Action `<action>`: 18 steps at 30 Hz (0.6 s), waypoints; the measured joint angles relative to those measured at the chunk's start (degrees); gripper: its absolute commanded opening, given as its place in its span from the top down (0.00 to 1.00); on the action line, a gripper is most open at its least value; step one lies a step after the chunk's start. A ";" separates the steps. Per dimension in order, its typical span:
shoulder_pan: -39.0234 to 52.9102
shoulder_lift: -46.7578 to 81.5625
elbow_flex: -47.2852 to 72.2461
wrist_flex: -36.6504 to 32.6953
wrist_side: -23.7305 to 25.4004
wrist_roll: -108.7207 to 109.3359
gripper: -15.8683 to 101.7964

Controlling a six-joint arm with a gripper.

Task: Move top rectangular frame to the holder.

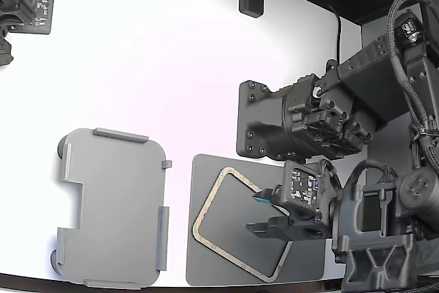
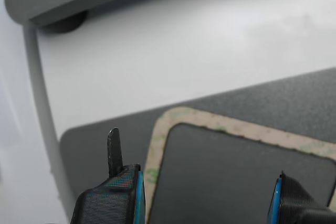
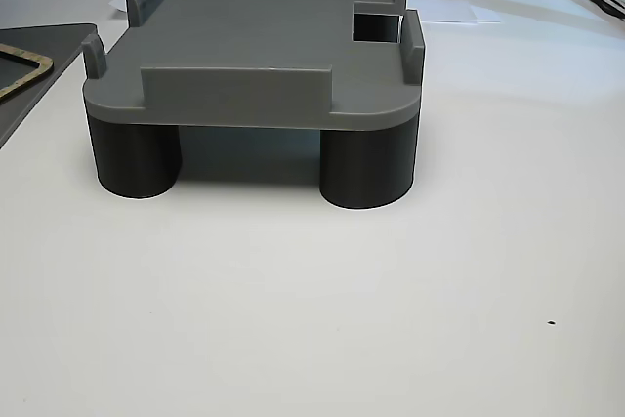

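The tan rectangular frame (image 1: pixel 221 228) lies skewed on the dark grey mat (image 1: pixel 226 265); the mat sits just to the exterior view's right of the light grey holder (image 1: pixel 113 207); the gripper (image 1: pixel 264 212) hangs over the frame, jaws parted and grasping nothing.

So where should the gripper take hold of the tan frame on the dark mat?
Probably on one thin side strip of the frame, coming from above with a finger either side. It lies flat on the mat, hollow-centred, and the open gripper hovers over it.
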 measured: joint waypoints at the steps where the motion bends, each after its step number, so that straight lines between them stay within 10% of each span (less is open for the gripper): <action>1: 0.00 0.00 0.35 0.09 -0.26 0.18 0.02; 18: 1.32 -1.85 2.11 4.83 -11.34 4.75 0.03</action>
